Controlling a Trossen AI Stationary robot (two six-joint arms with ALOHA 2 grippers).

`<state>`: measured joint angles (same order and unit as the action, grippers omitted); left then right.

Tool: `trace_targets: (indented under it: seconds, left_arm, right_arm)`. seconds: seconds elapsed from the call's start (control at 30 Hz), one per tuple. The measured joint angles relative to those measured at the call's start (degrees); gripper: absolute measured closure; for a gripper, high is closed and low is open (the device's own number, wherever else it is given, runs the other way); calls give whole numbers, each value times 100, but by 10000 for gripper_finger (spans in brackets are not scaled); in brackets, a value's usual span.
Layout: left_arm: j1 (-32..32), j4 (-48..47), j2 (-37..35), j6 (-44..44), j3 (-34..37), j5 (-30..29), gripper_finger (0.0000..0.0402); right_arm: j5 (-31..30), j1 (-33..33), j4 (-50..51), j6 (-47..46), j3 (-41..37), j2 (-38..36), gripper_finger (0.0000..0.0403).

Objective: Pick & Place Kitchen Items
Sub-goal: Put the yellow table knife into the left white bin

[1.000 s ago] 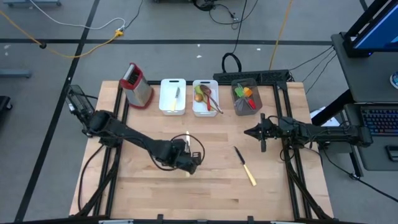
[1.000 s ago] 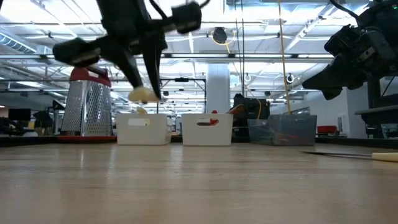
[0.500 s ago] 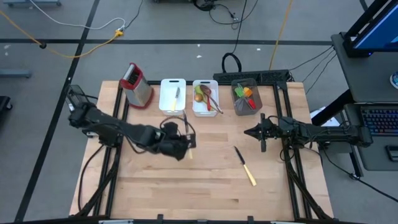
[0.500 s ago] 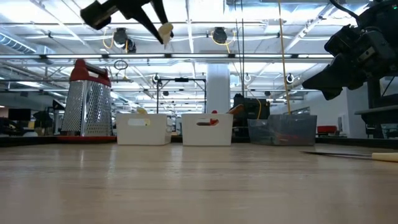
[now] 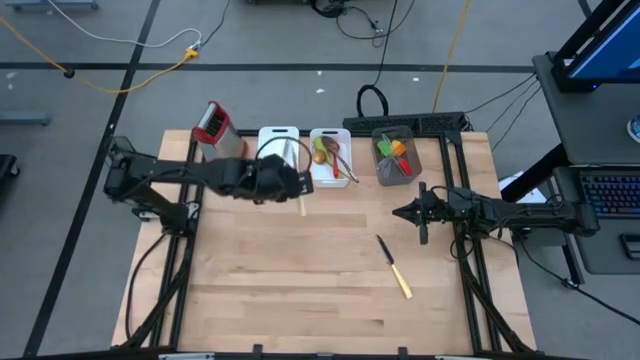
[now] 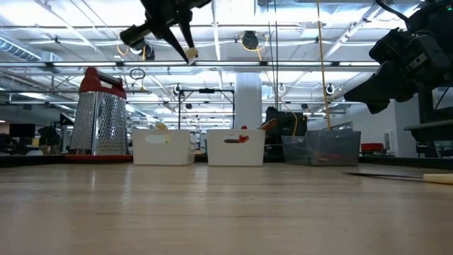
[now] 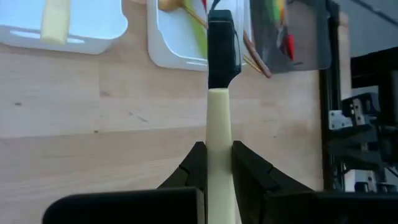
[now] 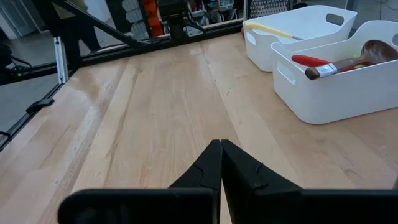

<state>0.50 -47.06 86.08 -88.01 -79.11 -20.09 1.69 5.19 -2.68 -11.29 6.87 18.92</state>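
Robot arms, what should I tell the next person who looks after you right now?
Left gripper: shut on a cream-handled knife with a black blade, held high above the table beside the left white rectangular tray.
Right gripper: shut, holding nothing, waiting at the table's right side.
Done: that tray already holds one cream-handled knife; the middle white tray holds a wooden spoon and other utensils; the grey bin holds green, orange and red ones.
Left: lower the held knife into a tray, probably the left one, then fetch the second cream-handled knife lying on the wooden table.
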Motion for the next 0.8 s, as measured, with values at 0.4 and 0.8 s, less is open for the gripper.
trace_targets:
  seconds: [0.4, 0.8]
  left_arm:
    - [-1497, -750, 15, 603, 0, 1737, 368]
    - [-2385, -983, 15, 647, 0, 2796, 368]
  right_arm:
    - [2, 0, 0, 0, 0, 0, 403]
    - [3, 1, 0, 0, 0, 0, 403]
